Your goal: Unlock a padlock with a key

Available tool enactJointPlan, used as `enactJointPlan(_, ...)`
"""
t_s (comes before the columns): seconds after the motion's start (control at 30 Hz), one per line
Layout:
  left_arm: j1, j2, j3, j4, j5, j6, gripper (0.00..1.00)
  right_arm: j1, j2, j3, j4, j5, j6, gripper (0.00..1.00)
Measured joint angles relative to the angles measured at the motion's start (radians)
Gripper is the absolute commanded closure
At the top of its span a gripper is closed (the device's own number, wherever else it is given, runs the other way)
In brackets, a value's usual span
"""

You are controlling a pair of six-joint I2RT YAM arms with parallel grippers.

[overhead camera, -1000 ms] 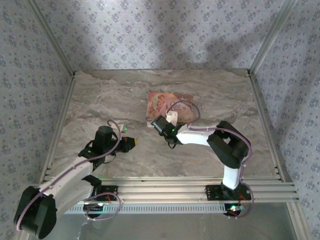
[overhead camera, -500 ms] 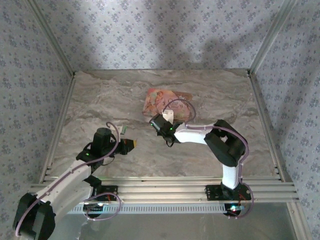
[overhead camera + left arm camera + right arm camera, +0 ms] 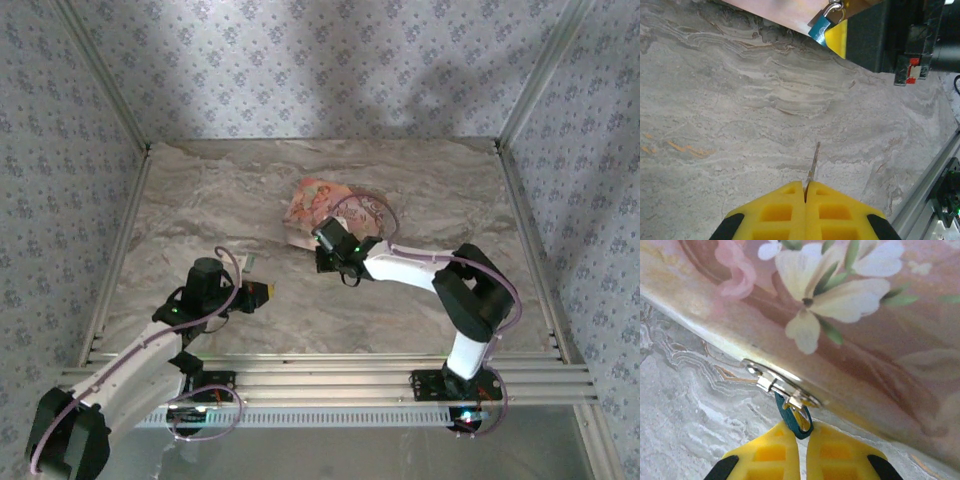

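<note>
The padlock (image 3: 790,417) is small and blue, hooked through the metal clasp of a pink floral box (image 3: 850,315). My right gripper (image 3: 802,432) is shut on the padlock, pinching it between the tips of its yellow fingers. In the left wrist view the same padlock (image 3: 820,27) hangs at the box's edge beside a yellow finger (image 3: 839,41). My left gripper (image 3: 805,184) is shut on the key (image 3: 814,159), whose thin blade pokes forward over the marble, well short of the padlock. From above, the left gripper (image 3: 262,292) sits left of and below the right gripper (image 3: 314,248).
The box (image 3: 315,200) lies on the marble table (image 3: 200,200) behind the right wrist, one edge raised. Aluminium rails (image 3: 330,370) run along the near edge, and patterned walls enclose the other sides.
The right gripper has shut on the padlock and shifted slightly, and the box has been dragged and tilted with it. The left gripper with the key has hardly moved.
</note>
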State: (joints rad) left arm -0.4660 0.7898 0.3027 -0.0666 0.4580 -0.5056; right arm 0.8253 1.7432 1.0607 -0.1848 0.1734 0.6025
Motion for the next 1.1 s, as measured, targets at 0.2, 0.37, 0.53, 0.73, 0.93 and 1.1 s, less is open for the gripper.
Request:
enactJointPlan(0.2,-0.002,0.032,-0.001,0.034,0.024,0.000,1.00,-0.019,-0.039,-0.016,-0.022,-0.080,-0.062,1.00)
enactJointPlan(0.37,-0.013,0.060,-0.001,0.059,0.029,0.000,1.00,-0.041,-0.089,-0.062,-0.032,-0.135,-0.159,1.00)
enactJointPlan(0.53,-0.029,0.065,-0.001,0.070,0.029,-0.001,1.00,-0.085,-0.148,-0.159,-0.055,-0.164,-0.245,1.00)
enactJointPlan(0.73,-0.047,0.065,-0.001,0.069,0.024,-0.003,1.00,-0.160,-0.226,-0.244,-0.074,-0.157,-0.277,0.67)
enactJointPlan(0.93,-0.051,0.071,-0.001,0.067,0.009,-0.004,1.00,-0.113,-0.250,-0.249,-0.042,-0.070,-0.215,0.46)
enactJointPlan(1.1,-0.058,0.071,-0.001,0.066,0.000,-0.004,1.00,-0.067,-0.226,-0.246,-0.048,0.059,-0.112,0.45)
